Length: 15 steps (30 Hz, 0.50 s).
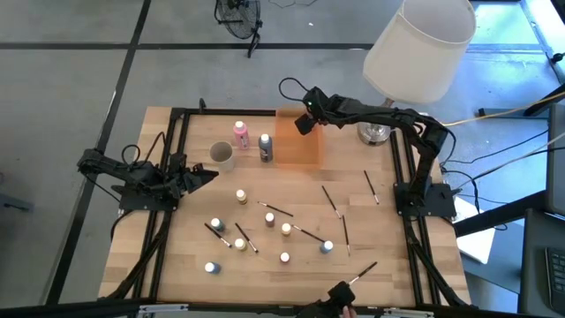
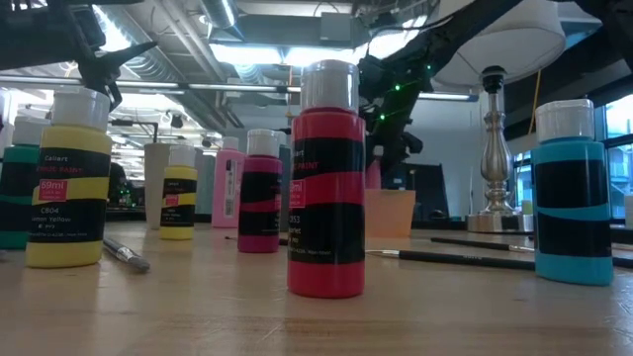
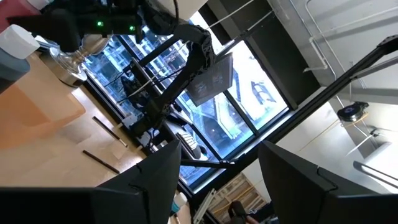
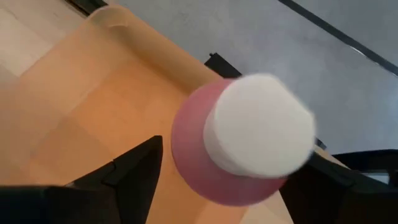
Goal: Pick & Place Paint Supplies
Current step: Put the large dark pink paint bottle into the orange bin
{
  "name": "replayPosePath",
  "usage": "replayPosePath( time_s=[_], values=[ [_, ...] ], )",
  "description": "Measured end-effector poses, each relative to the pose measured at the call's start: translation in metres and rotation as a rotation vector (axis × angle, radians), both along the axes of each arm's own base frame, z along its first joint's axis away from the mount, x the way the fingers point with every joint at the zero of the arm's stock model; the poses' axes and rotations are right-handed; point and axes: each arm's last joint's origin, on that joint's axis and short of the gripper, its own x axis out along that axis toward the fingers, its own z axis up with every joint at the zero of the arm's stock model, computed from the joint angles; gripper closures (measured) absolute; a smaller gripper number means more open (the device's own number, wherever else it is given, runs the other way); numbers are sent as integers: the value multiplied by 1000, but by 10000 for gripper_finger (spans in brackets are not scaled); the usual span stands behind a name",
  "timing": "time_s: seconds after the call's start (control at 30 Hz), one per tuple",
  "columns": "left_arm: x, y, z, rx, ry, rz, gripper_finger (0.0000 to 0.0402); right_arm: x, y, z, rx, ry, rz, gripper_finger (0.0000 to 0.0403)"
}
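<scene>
Paint bottles with white caps stand upright and scattered over the wooden table in the high view, while thin dark brushes lie flat among them, pointing various ways. A pink bottle and a dark bottle stand beside a cup. The right gripper hangs over an orange bin; the left gripper waits at the left side, jaws apart.

From table height, a red bottle stands upright, its long axis vertical, flanked by a yellow bottle and a blue bottle.

The left wrist view shows a brush lying flat.

The right wrist view shows a white-capped pink bottle between the spread jaws, cap toward the camera; whether they grip it cannot be told.
</scene>
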Motion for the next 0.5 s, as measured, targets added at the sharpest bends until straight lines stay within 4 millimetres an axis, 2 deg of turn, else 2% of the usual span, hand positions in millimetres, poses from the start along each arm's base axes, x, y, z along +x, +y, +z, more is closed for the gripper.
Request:
replayPosePath(
  time_s=[0.5],
  values=[
    [0,0,0,11,2,-5,189,9,-1,44,-8,-24,11,111]
  ],
)
